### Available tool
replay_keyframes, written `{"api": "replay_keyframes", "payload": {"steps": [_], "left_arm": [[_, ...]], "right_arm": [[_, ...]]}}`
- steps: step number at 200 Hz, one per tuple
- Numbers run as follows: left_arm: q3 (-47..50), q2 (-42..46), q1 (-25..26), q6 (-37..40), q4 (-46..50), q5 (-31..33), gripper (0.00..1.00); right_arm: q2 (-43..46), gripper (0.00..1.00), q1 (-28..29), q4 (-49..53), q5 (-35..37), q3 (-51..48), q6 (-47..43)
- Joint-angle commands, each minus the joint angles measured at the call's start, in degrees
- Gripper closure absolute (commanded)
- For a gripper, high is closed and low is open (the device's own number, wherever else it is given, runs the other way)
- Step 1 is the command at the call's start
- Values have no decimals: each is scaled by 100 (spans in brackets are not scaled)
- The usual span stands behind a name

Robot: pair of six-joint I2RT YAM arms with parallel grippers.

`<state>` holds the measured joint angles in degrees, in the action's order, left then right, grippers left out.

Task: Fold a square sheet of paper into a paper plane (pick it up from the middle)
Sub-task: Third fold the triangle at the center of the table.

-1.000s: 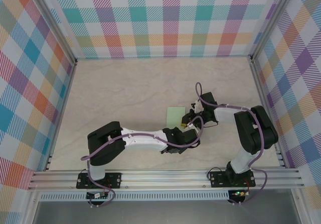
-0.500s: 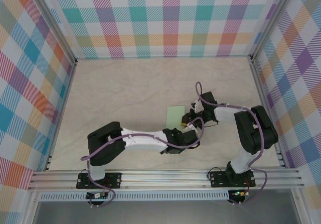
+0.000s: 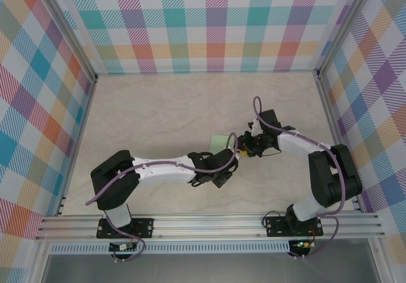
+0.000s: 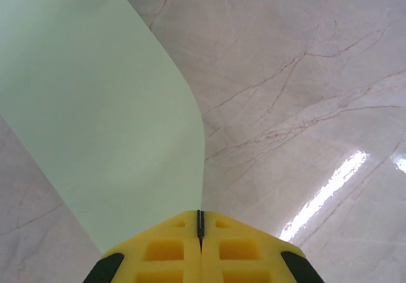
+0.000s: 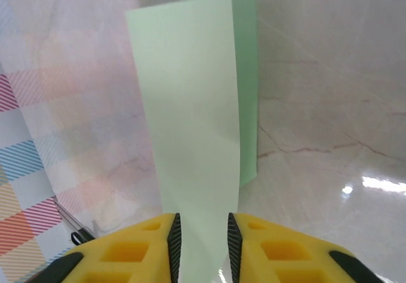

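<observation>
A: what's the left gripper (image 4: 200, 229) doing? looks clamped tight on the square sheet of paper (image 4: 95, 105).

B: yep. right gripper (image 5: 200, 235) is still open around the same sheet, held above mid-table (image 3: 158, 105), curving away toward the far side.

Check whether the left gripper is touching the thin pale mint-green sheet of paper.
Touching. In the left wrist view the left gripper has its yellow jaws pressed together on the edge of the thin pale mint-green sheet of paper, which emerges straight from the seam.
</observation>
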<state>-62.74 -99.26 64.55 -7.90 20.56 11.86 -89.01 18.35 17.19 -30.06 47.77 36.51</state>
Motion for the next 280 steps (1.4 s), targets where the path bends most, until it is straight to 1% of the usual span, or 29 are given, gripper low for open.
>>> {"api": "replay_keyframes", "payload": {"steps": [1,20,37,83,115,141,152,215,242,280], "left_arm": [[104,231,-161,-95,-147,-674,96],[139,264,-293,-110,-162,-927,96],[186,271,-398,-138,-231,-1140,96],[244,260,-658,-194,-331,-1533,96],[228,213,-827,-194,-334,-1741,96],[244,231,-978,-189,-337,-1913,96],[262,225,-1067,-187,-350,-2025,95],[224,-41,-1635,-187,-418,-2648,94],[110,-163,-1767,-120,-400,-2715,94],[-8,-382,-1844,-93,-281,-2510,94]], "right_arm": [[-201,83,-24,46,-223,271,-204],[-544,88,-8,21,-410,518,-280],[-837,88,19,11,-564,748,-365],[-1761,88,94,174,-641,1433,-559],[-2274,88,212,413,-551,1855,-750],[-2544,87,307,790,4,2096,-950],[-2670,87,345,864,101,2170,-1031],[-2838,85,398,967,299,2193,-1148],[-2831,85,402,1032,343,2213,-1164],[-2780,84,407,1037,335,2185,-1169]]}}
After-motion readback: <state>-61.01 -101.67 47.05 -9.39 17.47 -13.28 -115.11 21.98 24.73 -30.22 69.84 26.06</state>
